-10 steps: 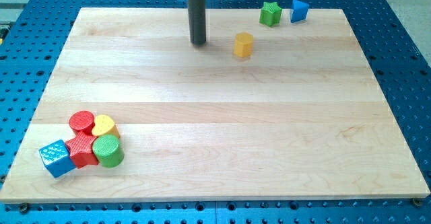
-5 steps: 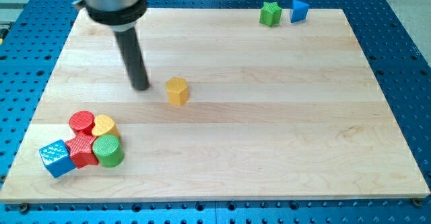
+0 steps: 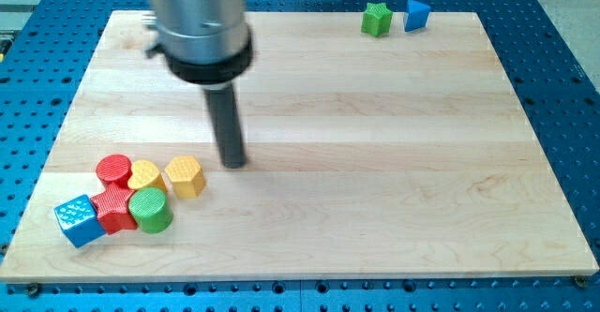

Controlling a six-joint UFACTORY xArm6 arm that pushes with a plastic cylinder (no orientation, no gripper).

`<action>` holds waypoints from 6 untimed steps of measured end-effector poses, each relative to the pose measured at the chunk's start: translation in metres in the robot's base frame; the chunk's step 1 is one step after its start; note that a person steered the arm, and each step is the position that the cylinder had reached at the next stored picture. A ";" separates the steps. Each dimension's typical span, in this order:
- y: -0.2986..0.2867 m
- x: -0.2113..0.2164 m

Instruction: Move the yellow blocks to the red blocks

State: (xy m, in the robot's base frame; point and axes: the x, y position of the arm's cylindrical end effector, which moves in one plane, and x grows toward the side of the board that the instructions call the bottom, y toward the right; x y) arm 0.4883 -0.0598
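Note:
A yellow hexagonal block (image 3: 185, 176) lies at the lower left of the board, just right of a yellow heart block (image 3: 144, 174). The heart touches a red cylinder (image 3: 113, 170) and a red star-like block (image 3: 113, 209). My tip (image 3: 232, 164) rests on the board a short way up and right of the yellow hexagonal block, apart from it.
A green cylinder (image 3: 150, 211) and a blue cube (image 3: 77, 221) sit in the same cluster at the lower left. A green star block (image 3: 377, 19) and a blue block (image 3: 416, 15) stand at the top right. The wooden board (image 3: 375, 162) lies on a blue perforated table.
The yellow hexagonal block has moved from the board's top middle down and left, ending beside the yellow heart. My tip has moved down and now stands right of it.

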 end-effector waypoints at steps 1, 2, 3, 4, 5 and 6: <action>-0.035 0.027; -0.083 0.038; -0.097 0.038; -0.068 0.013; -0.052 -0.052; -0.005 -0.126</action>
State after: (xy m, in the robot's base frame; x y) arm 0.3623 -0.0650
